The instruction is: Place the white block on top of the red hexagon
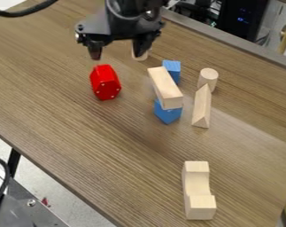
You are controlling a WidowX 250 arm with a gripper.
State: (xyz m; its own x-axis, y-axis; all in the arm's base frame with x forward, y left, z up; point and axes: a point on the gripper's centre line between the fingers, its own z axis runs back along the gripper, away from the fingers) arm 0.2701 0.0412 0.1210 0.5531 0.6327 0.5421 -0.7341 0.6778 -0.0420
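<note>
The black gripper (117, 49) hangs open at the upper left, its two fingers spread apart and nothing held between them. Just below and in front of it, the red hexagon (105, 82) rests on the table. A pale rectangular block (165, 88) lies to the hexagon's right, raised on blue, with a blue piece (168, 113) under its near end and more blue (172, 69) at its far end. Several pale wooden pieces are in view; which one is the white block I cannot tell.
Right of the blue pieces stand a pale cylinder (208, 79) and a long triangular prism (202, 106). Another pale piece (140, 55) is partly hidden behind the gripper's right finger. A notched pale block (198, 189) lies near the front of the wooden table (80, 133).
</note>
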